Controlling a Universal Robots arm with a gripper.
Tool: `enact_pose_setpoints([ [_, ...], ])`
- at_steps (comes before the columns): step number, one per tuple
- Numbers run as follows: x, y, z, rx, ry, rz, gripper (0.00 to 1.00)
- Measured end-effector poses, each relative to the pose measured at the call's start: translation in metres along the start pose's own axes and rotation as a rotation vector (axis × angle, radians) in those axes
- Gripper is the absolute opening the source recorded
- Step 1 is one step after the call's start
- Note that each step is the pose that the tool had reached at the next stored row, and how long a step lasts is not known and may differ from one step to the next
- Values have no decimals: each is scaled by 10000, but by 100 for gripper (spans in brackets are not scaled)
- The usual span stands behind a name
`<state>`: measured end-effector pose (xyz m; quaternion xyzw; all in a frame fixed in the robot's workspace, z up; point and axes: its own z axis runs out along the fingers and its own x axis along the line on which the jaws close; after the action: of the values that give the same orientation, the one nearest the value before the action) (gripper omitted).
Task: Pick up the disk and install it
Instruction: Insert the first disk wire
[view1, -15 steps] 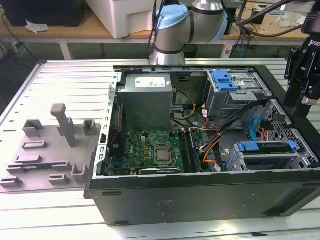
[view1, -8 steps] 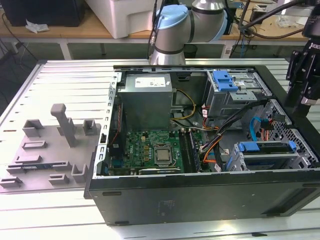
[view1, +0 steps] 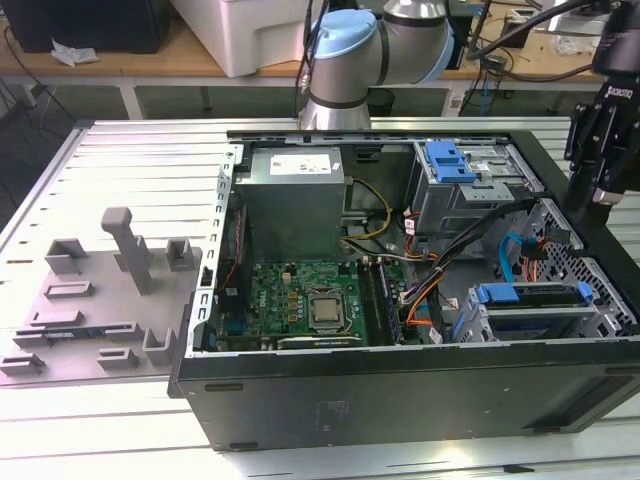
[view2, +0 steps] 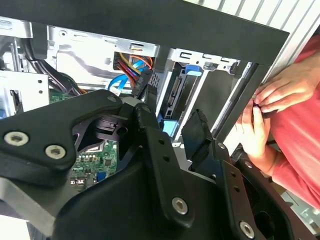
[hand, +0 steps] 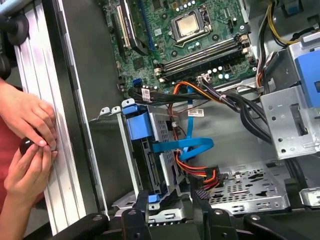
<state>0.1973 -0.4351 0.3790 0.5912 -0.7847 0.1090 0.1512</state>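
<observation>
Computer case, side panel off, lying flat on a slotted metal surface, set toward that surface's edge on the exterior view's right. Bare slats along the near edge and across the far corner on the exterior view's left. Grey fixture plate near the left edge, just beside the case wall.

Claw, black, hanging in free air above the case rim on the exterior view's right, touching nothing. Fingers partly open in both wrist views, nothing between them.

Disk inside the case, at its near corner on the exterior view's right. Slotted into a grey metal cage, blue bracket uppermost, silver body under it. Below the claw and apart from it.

Little room on the cage's inner side: blue ribbon cable and orange wires close against it, black cable bundle crossing just beyond. Second cage with a blue latch near the case's far wall. Green motherboard mid-case, well apart from the disk.

One hand and the other hand of a person at the surface's slats just outside the case wall by the disk, fingertips pinched together on something small and dark. Red sleeve behind them.
</observation>
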Motion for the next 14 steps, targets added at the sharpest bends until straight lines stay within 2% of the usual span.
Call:
enact_pose_setpoints([
  [1,-39,11,-6,20,82,13,47],
  [3,-77,22,-13,39,163,28,47],
  [5,-139,39,-22,71,301,54,47],
  [7,-177,49,-26,94,402,76,47],
  [8,-210,57,-26,118,507,96,47],
  [12,-277,74,-21,175,752,136,47],
  [13,-310,83,-20,195,846,152,47],
  [14,-332,89,-18,208,904,162,47],
])
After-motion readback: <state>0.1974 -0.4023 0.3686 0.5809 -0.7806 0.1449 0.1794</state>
